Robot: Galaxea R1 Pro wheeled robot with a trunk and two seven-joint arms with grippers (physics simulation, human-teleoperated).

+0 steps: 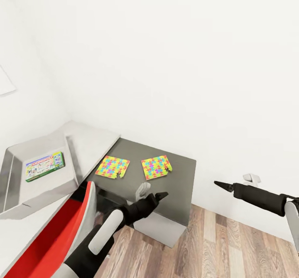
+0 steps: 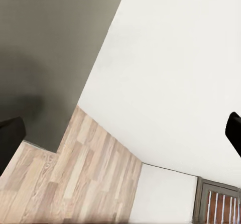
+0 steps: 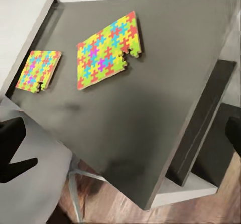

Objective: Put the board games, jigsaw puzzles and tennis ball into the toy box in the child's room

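The light grey toy box sits on the pale part of the surface, and one board game with a white-green printed cover lies flat inside it. On the adjoining dark grey section the two jigsaw puzzles lie side by side, near each other but apart: one close to the seam with the pale top, the other nearer the far edge.

The left end effector hangs over the dark section, near its front edge; whether it is spread or pressed together cannot be told. The right end effector hangs over the wood floor, well clear of the surface, its state also unclear.

The right wrist view shows both puzzles' jagged notches and open space beneath the dark top. The left wrist view shows floor planks, white wall and a dark-framed window.
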